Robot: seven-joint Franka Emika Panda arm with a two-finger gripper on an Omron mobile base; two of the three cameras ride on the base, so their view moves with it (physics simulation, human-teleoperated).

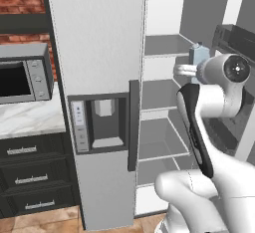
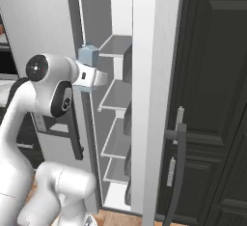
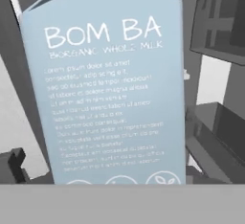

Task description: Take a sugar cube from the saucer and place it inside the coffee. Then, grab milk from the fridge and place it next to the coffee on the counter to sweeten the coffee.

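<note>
Grey fridge [image 1: 99,53] walls and white shelves [image 2: 116,94] stand behind everything at this moment, because the fridge is open and the arm reaches into it. At the hand [image 2: 91,77], the milk [image 3: 107,89] is directly in front of the camera and very close, upright, with its printed face turned to the hand; it looks like it sits between the fingers, but the fingertips are hidden, so I cannot tell if the hand is already gripping it or only standing around it, partly opened. In the base views the carton top rises just above the hand at the level of an upper shelf. I judge the hand comes from the side so the carton stays upright and can be carried out without tipping. The arm is bent at the elbow, the forearm goes about level into the fridge, and the wrist keeps the hand horizontal. Far behind the hand, to its left, a microwave [image 1: 22,80] stands on the counter [image 1: 30,117], where the milk must finally go.
</note>
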